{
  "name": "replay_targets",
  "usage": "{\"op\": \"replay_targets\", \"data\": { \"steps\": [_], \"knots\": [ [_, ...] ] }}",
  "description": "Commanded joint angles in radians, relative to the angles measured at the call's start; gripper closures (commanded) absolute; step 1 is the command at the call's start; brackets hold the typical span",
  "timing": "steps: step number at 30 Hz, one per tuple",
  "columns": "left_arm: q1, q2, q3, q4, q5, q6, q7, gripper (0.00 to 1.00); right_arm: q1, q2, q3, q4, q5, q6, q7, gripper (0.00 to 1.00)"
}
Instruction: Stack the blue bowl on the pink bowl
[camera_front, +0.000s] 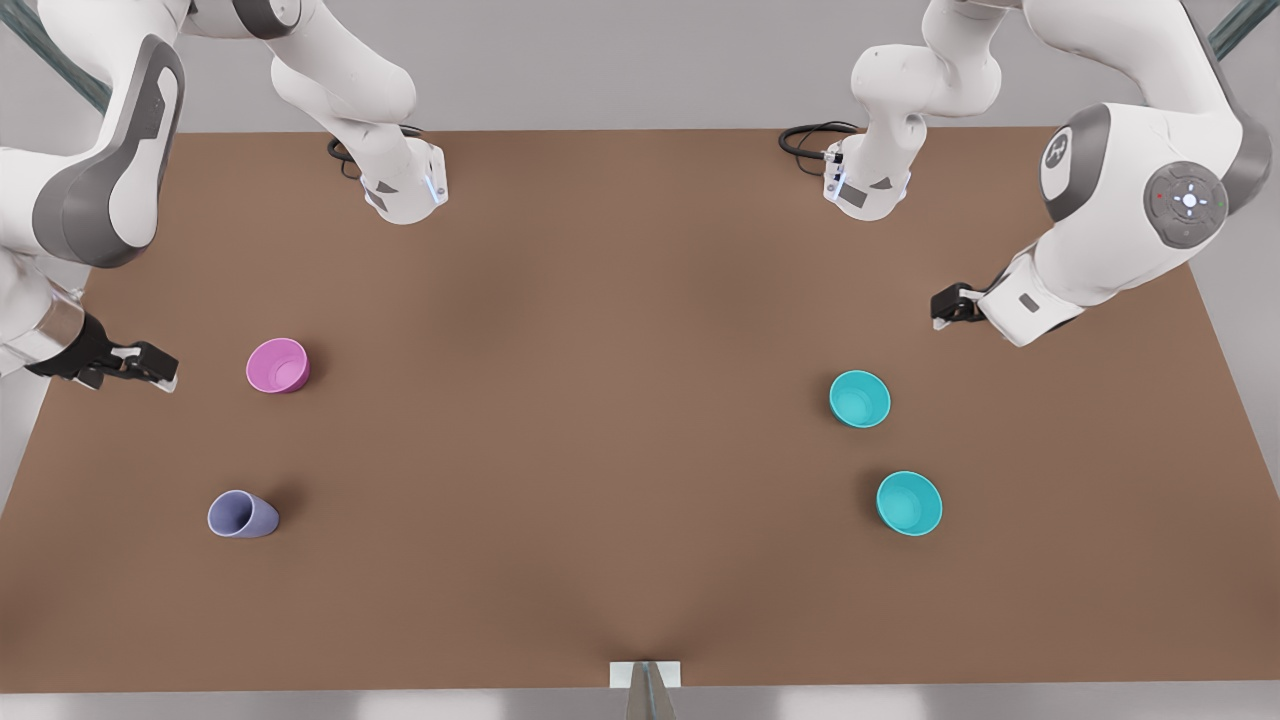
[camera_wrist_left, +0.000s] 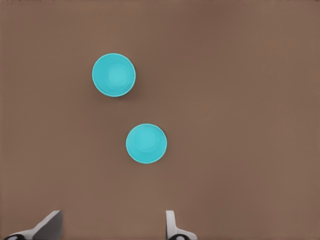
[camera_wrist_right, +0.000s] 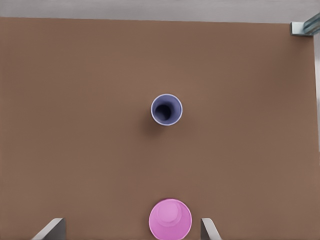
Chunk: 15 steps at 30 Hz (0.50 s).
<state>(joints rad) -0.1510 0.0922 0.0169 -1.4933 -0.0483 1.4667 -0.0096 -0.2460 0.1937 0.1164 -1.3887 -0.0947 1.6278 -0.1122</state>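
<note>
**Q:** Where is the blue bowl, and how does it sit relative to the grippers?

**A:** Two look-alike turquoise bowls stand upright on the brown table (camera_front: 620, 420). The blue bowl (camera_front: 859, 398) (camera_wrist_left: 146, 143) is the one nearer the left gripper (camera_front: 948, 308) (camera_wrist_left: 113, 226), which hangs above the table beside it with its fingers spread apart and nothing between them. The second turquoise bowl (camera_front: 909, 503) (camera_wrist_left: 113, 75) stands just beyond the blue bowl, apart from it, farther from that gripper.

**Q:** And the pink bowl?

**A:** The pink bowl (camera_front: 277, 365) (camera_wrist_right: 170, 219) stands well apart from the blue bowl, across the table. The right gripper (camera_front: 140, 365) (camera_wrist_right: 132, 229) hangs near it, fingers spread wide and empty; in the right wrist view the pink bowl lies between the two fingertips, below them. A lavender-blue cup (camera_front: 242, 514) (camera_wrist_right: 166, 109) stands beyond the pink bowl, separate from it.

**Q:** What is cut off or hard to make out?

**A:** Both wrist views crop the fingers at the picture's edge, and the pink bowl's near rim is cut off too. How high each gripper hangs cannot be told.
</note>
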Motion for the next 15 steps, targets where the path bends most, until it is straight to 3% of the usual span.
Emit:
{"op": "replay_targets", "data": {
  "steps": [1,8,13,15],
  "knots": [
    [0.002,-0.002,0.0,0.001,-0.001,0.009,-0.001,0.0,-0.001,0.001,0.0,0.0,0.001,0.012,-0.035,0.0],
    [-0.001,-0.003,-0.002,0.002,0.002,0.012,-0.001,0.0,0.001,0.0,0.0,-0.022,0.0,-0.034,-0.086,0.0],
    [-0.005,-0.003,-0.021,0.001,-0.002,0.008,-0.006,0.0,-0.003,-0.076,-0.006,-0.291,0.0,0.033,-0.084,0.0],
    [0.005,-0.002,-0.026,0.001,-0.001,0.003,-0.006,0.0,-0.021,-0.098,-0.02,-0.436,0.003,0.17,-0.081,0.0]
  ]
}}
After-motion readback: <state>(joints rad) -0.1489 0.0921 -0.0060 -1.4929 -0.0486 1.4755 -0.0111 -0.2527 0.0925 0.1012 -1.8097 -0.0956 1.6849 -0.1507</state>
